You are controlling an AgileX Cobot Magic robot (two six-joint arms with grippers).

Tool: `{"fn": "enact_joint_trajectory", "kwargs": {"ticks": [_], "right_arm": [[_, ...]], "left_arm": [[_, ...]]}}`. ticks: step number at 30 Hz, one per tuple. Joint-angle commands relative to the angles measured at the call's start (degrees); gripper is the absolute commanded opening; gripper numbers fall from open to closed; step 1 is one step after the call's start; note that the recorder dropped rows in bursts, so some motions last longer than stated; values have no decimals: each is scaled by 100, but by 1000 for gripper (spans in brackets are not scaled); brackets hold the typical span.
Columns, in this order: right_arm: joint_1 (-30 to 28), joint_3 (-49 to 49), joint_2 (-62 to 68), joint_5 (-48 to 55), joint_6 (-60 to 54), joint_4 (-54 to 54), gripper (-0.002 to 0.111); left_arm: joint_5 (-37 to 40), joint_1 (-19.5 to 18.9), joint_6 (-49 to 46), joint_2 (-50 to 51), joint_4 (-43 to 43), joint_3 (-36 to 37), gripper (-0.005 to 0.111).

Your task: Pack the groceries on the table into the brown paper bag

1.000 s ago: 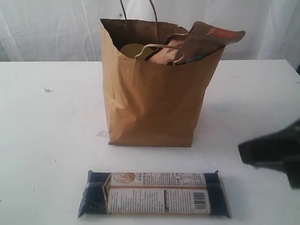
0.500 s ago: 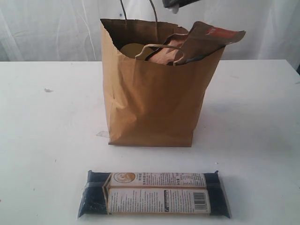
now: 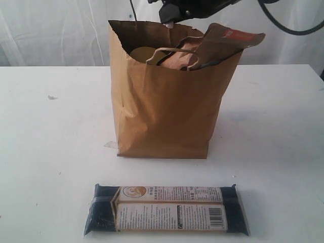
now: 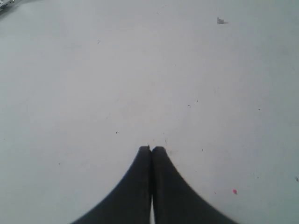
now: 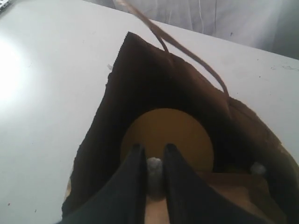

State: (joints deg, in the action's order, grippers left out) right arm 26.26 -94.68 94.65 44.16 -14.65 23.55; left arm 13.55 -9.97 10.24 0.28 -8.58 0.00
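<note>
- brown paper bag (image 3: 162, 106) stands upright mid-surface, mouth open, creased; no print seen on it
- front cord handle (image 3: 169, 50) flopped across the opening, back handle (image 3: 132, 10) sticking up
- inside bag: round yellow lid (image 5: 168, 135) flat, facing up, on the bag's left in the exterior view
- brown pouch with orange label (image 3: 223, 43) pokes out of the bag top on the right, tilted over the rim; label text too small to read
- long dark-blue packet (image 3: 167, 209) lies flat on the surface (image 3: 50, 152) in front of the bag, apart from it, long side parallel to the bag front
- packet's pale label has a round logo (image 3: 134, 191) at left and a barcode (image 3: 216, 216) at right; fine print unreadable
- right end effector (image 5: 153, 161) hangs above the bag mouth, over the yellow lid; fingers narrow, a small pale thing in the gap, can't tell if it's gripped
- right arm (image 3: 195, 6) dark, at the top edge over the bag
- left end effector (image 4: 151, 149) fingers pressed together, holding nothing, over bare surface
- small scuff mark (image 3: 52, 97) on the surface, left of the bag
</note>
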Motion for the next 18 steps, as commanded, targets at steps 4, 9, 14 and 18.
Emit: {"fn": "enact_joint_trajectory", "kwargs": {"ticks": [4, 9, 14, 18], "right_arm": [[3, -49, -10, 148, -70, 18, 33], [3, -49, -10, 163, -70, 18, 35], [3, -49, -33, 177, -70, -8, 34], [3, -49, -239, 188, -70, -51, 34]], "left_arm": [[-26, 42, 1, -28, -2, 0, 0], [-26, 42, 1, -28, -2, 0, 0], [-26, 42, 1, -28, -2, 0, 0], [-26, 42, 1, -28, -2, 0, 0]]}}
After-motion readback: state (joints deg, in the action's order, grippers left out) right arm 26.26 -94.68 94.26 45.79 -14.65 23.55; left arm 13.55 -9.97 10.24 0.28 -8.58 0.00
